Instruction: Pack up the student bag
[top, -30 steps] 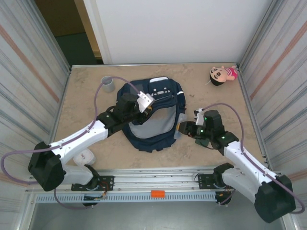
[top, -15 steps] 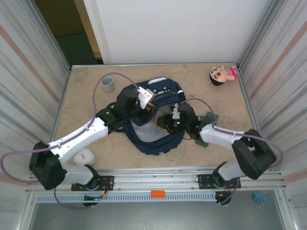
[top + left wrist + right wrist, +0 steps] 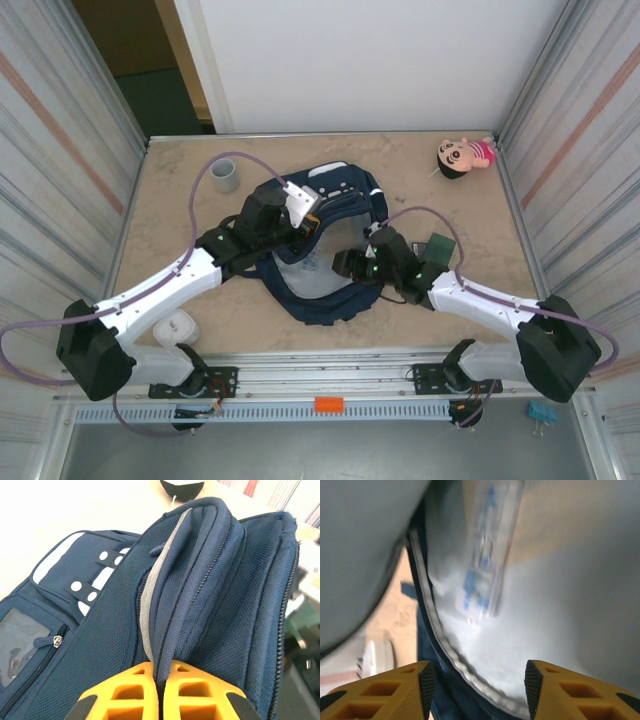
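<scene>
The student bag (image 3: pixel 338 186), navy blue with white patches, lies in the middle of the table with its mouth held up. My left gripper (image 3: pixel 300 214) is shut on the folded rim of the bag (image 3: pixel 210 580), the orange fingers pinching the navy fabric at the left gripper (image 3: pixel 161 666). My right gripper (image 3: pixel 347 263) sits at the bag's mouth, open, with nothing between its fingers. In the right wrist view the right gripper (image 3: pixel 477 680) faces the grey lining (image 3: pixel 565 605), where a clear packet with blue print (image 3: pixel 487 565) lies loose.
A grey cup (image 3: pixel 225 176) stands at the back left. A doll (image 3: pixel 463 155) lies in the back right corner. A dark green flat item (image 3: pixel 437 247) sits right of the bag, and a white round object (image 3: pixel 178 326) rests near the left arm's base.
The right arm swung left from beside the bag into its mouth, opened its jaws, then drew back slightly. The clear packet now lies on the lining. The left grip is unchanged.
</scene>
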Robot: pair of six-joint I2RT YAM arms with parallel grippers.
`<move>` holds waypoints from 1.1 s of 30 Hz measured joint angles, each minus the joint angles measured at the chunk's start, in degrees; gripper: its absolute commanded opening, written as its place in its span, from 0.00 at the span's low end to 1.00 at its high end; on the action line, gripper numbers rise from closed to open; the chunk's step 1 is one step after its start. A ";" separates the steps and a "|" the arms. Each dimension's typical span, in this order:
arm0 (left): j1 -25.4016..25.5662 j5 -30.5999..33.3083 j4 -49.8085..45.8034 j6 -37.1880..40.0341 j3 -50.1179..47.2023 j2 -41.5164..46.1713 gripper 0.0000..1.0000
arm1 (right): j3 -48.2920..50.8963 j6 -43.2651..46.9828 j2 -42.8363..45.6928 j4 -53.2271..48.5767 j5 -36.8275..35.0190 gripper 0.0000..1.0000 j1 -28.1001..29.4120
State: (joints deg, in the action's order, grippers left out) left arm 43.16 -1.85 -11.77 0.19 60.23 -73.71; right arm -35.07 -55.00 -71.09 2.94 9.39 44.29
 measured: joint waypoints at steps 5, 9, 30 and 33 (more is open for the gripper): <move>0.00 -0.02 0.00 0.00 0.00 0.00 0.00 | 0.50 0.02 -4.13 5.60 -6.60 0.60 6.29; 0.00 0.02 0.00 0.00 0.00 0.00 0.00 | 0.42 0.15 -8.90 13.94 -11.72 0.57 8.63; -0.02 1.03 -0.46 1.33 -0.02 1.75 0.00 | -12.87 5.92 -36.00 35.60 -15.45 0.29 5.79; -0.02 1.20 -0.31 1.51 -0.02 1.77 0.00 | -16.65 7.58 -39.43 37.29 -12.28 0.25 4.66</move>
State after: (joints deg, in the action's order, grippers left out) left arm 43.13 -0.64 -12.08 1.69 60.20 -71.94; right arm -51.72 -47.42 -110.52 40.23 -2.90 48.95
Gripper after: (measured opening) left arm 0.062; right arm 0.269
